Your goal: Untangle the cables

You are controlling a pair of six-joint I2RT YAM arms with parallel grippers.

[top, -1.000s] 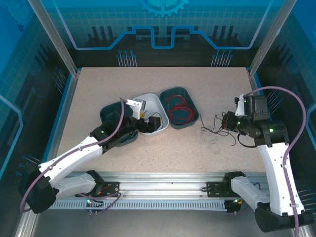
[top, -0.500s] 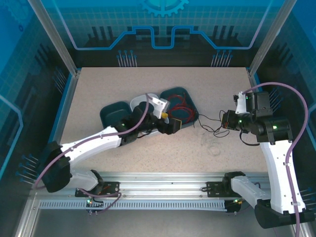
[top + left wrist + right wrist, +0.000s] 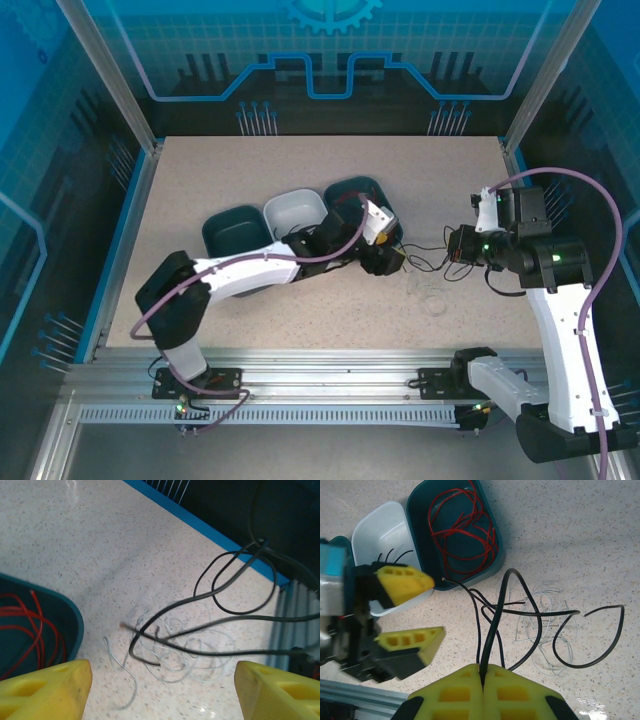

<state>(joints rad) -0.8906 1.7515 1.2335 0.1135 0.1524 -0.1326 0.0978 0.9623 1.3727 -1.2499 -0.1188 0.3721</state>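
A tangle of black cables [image 3: 520, 611] and whitish cables [image 3: 540, 630] lies on the speckled table right of the bins. My right gripper [image 3: 482, 672] is shut on a black cable that rises from the tangle; it hangs at the right of the table [image 3: 462, 245]. My left gripper [image 3: 162, 690] is open, its yellow fingers wide apart well above and short of the whitish loops [image 3: 185, 655] and black strands [image 3: 200, 595], nothing between them. From above it sits by the teal bin's corner [image 3: 388, 247]. Red cables [image 3: 462, 525] lie coiled in that bin.
Three bins stand in a row: a dark teal one [image 3: 228, 228], a white one [image 3: 295, 208], and the teal one with the red cables [image 3: 352, 188]. The left arm stretches across in front of them. A blue rail [image 3: 220, 537] edges the table beyond the tangle.
The left arm has swung right from over the white bin to the tangle's left side, its fingers closing a little. The right gripper has stayed shut on the black cable, nearly still.
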